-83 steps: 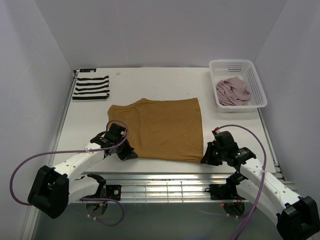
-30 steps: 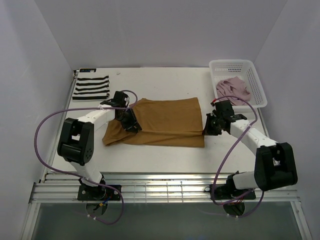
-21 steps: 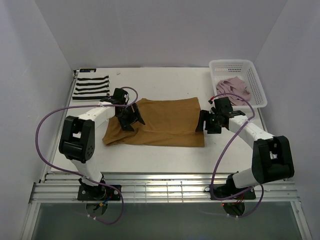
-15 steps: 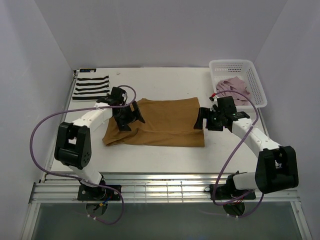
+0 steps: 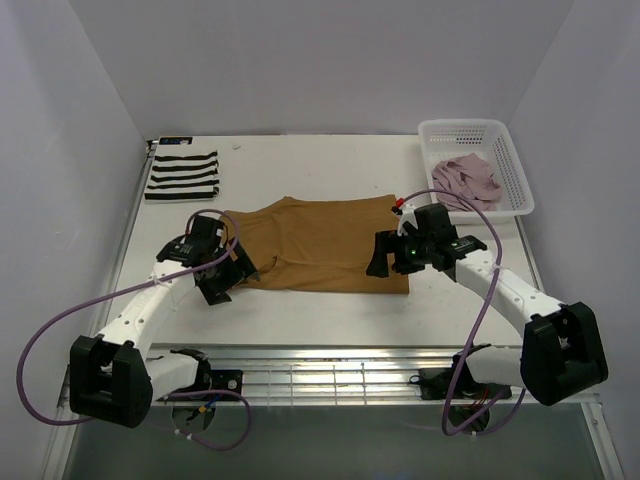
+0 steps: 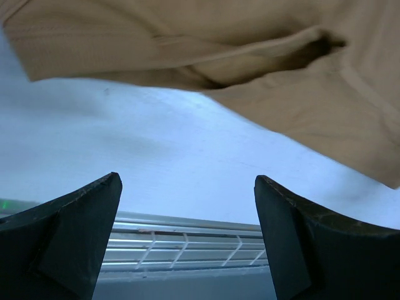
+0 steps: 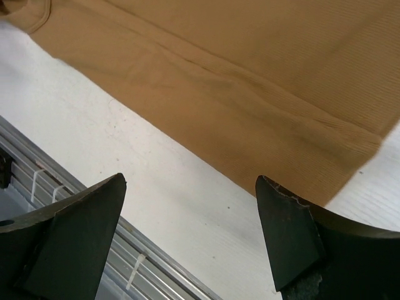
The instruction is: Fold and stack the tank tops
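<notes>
My left gripper (image 6: 186, 187) and right gripper (image 7: 189, 182) stand wide and empty, with the tan top (image 5: 330, 255) just ahead of each. For a clean fold I should pinch both layers at matching corners and carry them level.

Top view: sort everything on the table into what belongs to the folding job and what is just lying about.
Job:
tan tank top, in the middle
striped tank top, folded, back left
pink tank top, crumpled, back right

Lying about:
white mesh basket, holding the pink one
</notes>
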`<action>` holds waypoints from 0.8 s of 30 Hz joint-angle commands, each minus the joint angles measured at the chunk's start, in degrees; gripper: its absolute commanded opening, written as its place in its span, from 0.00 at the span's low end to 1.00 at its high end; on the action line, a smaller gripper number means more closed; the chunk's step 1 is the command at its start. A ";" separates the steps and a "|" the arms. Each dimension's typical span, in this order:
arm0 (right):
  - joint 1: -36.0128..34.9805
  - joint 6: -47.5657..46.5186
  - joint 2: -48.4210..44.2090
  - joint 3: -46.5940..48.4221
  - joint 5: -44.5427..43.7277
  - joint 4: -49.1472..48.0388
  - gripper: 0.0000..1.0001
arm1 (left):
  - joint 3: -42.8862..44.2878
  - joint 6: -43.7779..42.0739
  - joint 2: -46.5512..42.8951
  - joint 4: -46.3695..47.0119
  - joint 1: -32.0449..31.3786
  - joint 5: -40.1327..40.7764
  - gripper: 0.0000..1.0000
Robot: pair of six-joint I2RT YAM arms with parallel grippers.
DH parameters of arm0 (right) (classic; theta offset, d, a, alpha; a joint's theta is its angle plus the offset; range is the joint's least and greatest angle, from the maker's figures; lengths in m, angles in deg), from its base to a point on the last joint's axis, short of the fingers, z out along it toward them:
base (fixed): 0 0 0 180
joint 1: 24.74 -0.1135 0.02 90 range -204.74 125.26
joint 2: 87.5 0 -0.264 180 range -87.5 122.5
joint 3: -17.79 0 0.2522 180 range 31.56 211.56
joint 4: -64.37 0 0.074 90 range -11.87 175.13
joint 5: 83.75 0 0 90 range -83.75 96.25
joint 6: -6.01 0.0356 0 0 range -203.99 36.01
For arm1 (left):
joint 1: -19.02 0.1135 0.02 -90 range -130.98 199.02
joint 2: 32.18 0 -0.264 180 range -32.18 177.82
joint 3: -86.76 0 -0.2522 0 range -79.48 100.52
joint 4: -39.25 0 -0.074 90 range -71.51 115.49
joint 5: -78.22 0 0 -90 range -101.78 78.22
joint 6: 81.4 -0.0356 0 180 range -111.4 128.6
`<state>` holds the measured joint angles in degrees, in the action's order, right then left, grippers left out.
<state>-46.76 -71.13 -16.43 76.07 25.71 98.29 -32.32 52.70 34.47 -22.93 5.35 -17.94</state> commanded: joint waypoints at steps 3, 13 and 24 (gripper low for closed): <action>-3.64 -0.56 4.16 1.01 0.58 -4.17 0.90 | -4.88 3.46 -2.49 -0.36 1.89 4.48 0.98; -3.82 -1.00 7.50 1.19 -1.36 -4.87 0.90 | -5.32 1.34 2.43 5.70 6.72 9.14 0.98; -3.73 -1.79 8.12 1.45 -3.55 -5.13 0.90 | 0.12 -1.29 8.31 13.44 12.17 3.96 0.98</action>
<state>-50.36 -71.46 -8.36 76.07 23.48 94.62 -35.41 52.61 41.73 -14.10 16.56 -10.86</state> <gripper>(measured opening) 0.900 0.975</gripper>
